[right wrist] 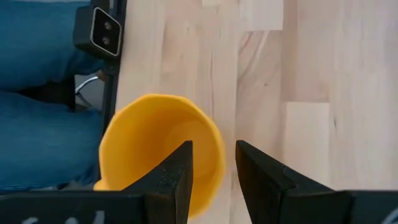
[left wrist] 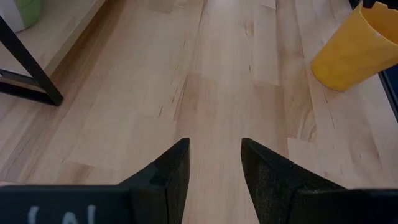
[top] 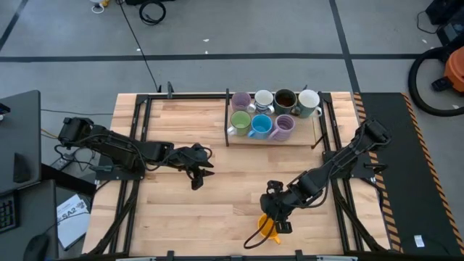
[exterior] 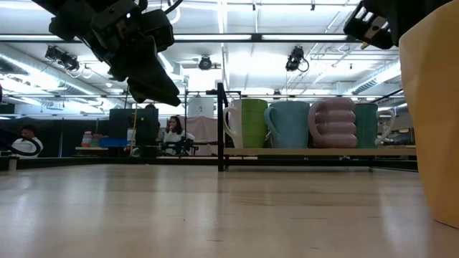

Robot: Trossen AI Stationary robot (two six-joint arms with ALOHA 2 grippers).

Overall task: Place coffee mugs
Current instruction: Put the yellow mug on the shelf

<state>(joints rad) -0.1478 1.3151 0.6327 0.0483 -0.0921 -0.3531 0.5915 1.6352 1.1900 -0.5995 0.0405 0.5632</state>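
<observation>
Yellow mug [top: 269, 226] stands near the bottom edge of the table [top: 217, 210], lower centre-right in the high view. Right gripper [top: 278, 219] is directly over it; in the right wrist view one finger [right wrist: 177, 180] sits inside the rim, the other outside, wall between them, contact not confirmed. Seven mugs on the rack [top: 272, 136], top centre: green mug [top: 240, 121], blue mug [top: 261, 126], ribbed lavender mug [top: 283, 126] in front. Left gripper [top: 197, 176], mid-left, fingers parted, empty. Writing legible on the paper at lower left in the high view: "SA2".
</observation>
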